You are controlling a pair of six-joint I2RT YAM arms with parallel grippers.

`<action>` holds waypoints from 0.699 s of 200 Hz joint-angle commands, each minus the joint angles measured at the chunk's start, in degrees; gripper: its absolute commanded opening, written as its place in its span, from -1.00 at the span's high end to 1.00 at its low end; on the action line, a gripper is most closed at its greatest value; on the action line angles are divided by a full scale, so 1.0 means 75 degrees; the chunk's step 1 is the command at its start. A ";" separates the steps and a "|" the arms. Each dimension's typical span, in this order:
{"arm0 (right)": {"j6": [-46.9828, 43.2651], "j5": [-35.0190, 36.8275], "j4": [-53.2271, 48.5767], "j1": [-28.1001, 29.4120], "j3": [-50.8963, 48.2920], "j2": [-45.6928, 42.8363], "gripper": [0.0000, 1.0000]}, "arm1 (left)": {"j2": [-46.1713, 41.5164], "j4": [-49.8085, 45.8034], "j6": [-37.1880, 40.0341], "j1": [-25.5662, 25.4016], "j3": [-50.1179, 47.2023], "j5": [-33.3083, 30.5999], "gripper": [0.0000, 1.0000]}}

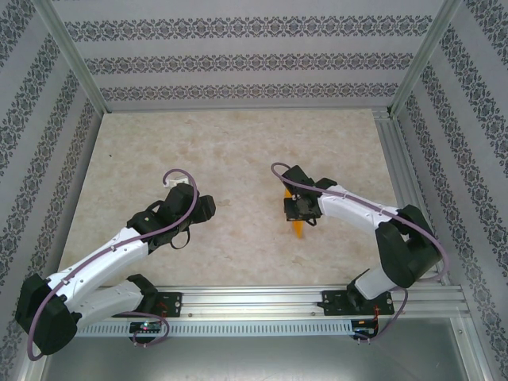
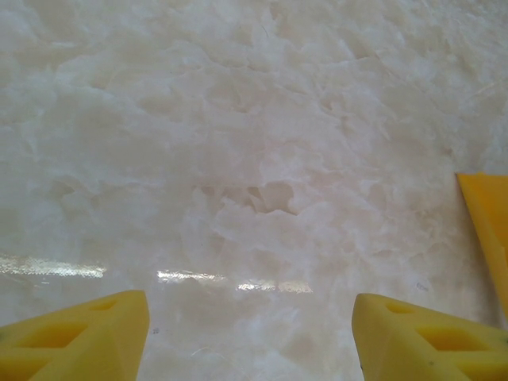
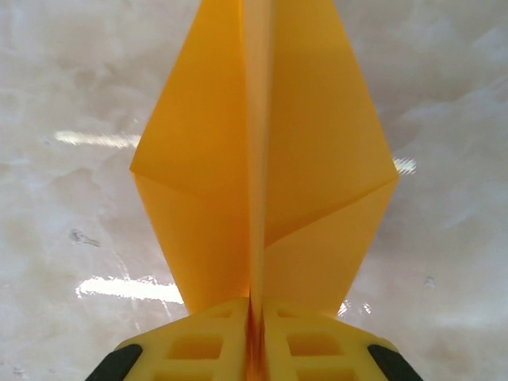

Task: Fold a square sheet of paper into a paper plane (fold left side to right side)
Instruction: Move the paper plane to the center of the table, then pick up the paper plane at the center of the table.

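The right fingers [image 3: 198, 345] are pressed together at the bottom centre of the right wrist view. They pinch the middle ridge of the paper plane [image 3: 317, 159]. From that pinch the ridge runs straight up to the top edge of the frame. An orange-yellow wing with slanting creases spreads out to each side of it, over the pale marbled table [image 3: 71, 95]. From above, a small orange tip of the plane [image 1: 298, 229] pokes out below the right arm's wrist, just right of the frame's centre.

The left fingers [image 2: 103, 333] are spread wide at the bottom corners of the left wrist view, holding nothing, with bare table [image 2: 238, 119] between them. A strip of the plane [image 2: 488, 230] shows at that view's right edge, apart from them.
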 commanded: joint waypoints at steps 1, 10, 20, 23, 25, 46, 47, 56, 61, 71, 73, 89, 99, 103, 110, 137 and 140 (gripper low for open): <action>-0.0117 -0.0315 0.0350 -0.0130 -0.0075 0.0240 0.69 | 0.0011 -0.0209 0.0057 0.0098 0.0228 -0.0070 -0.39; -0.0095 -0.0278 0.0284 -0.0141 -0.0062 0.0332 0.65 | 0.0011 -0.0219 0.0048 0.0101 0.0231 -0.0061 -0.39; -0.0054 -0.0221 0.0250 -0.0144 -0.0070 0.0419 0.60 | 0.0009 -0.0215 0.0050 0.0101 0.0244 -0.0075 -0.40; -0.0061 -0.0211 0.0239 -0.0156 -0.0056 0.0440 0.58 | 0.0011 -0.0216 0.0056 0.0101 0.0239 -0.0070 -0.40; -0.0057 -0.0210 0.0229 -0.0156 -0.0051 0.0457 0.58 | 0.0007 -0.0220 0.0057 0.0101 0.0241 -0.0079 -0.40; -0.0041 -0.0308 0.0222 -0.0163 -0.0049 0.0563 0.57 | 0.0028 -0.0218 0.0057 0.0095 0.0261 -0.0070 -0.40; -0.0035 -0.0317 0.0230 -0.0166 -0.0049 0.0564 0.57 | 0.0027 -0.0219 0.0057 0.0092 0.0267 -0.0070 -0.40; -0.0003 -0.0370 0.0281 -0.0156 -0.0091 0.0585 0.57 | 0.0036 -0.0232 0.0059 0.0095 0.0261 -0.0087 -0.40; 0.0013 -0.0388 0.0305 -0.0156 -0.0100 0.0599 0.57 | 0.0048 -0.0238 0.0057 0.0101 0.0261 -0.0081 -0.40; 0.0060 -0.0394 0.0308 -0.0157 -0.0106 0.0654 0.57 | 0.0047 -0.0226 0.0067 0.0098 0.0262 -0.0082 -0.40; 0.0058 -0.0387 0.0305 -0.0156 -0.0107 0.0666 0.57 | 0.0048 -0.0231 0.0068 0.0100 0.0267 -0.0081 -0.40; 0.0109 -0.0454 0.0355 -0.0148 -0.0089 0.0802 0.58 | 0.0065 -0.0232 0.0075 0.0101 0.0264 -0.0096 -0.40; 0.0120 -0.0462 0.0339 -0.0134 -0.0050 0.0894 0.59 | 0.0080 -0.0240 0.0082 0.0099 0.0261 -0.0093 -0.40; 0.0131 -0.0450 0.0302 -0.0130 -0.0028 0.0934 0.59 | 0.0080 -0.0243 0.0092 0.0100 0.0266 -0.0093 -0.40; 0.0154 -0.0423 0.0235 -0.0101 0.0026 0.1001 0.59 | 0.0083 -0.0246 0.0092 0.0101 0.0266 -0.0093 -0.40; 0.0299 -0.0453 0.0260 0.0005 0.0039 0.1101 0.59 | 0.0083 -0.0241 0.0089 0.0098 0.0267 -0.0111 -0.40; 0.0326 -0.0462 0.0261 0.0013 0.0044 0.1109 0.59 | 0.0079 -0.0242 0.0092 0.0101 0.0262 -0.0114 -0.40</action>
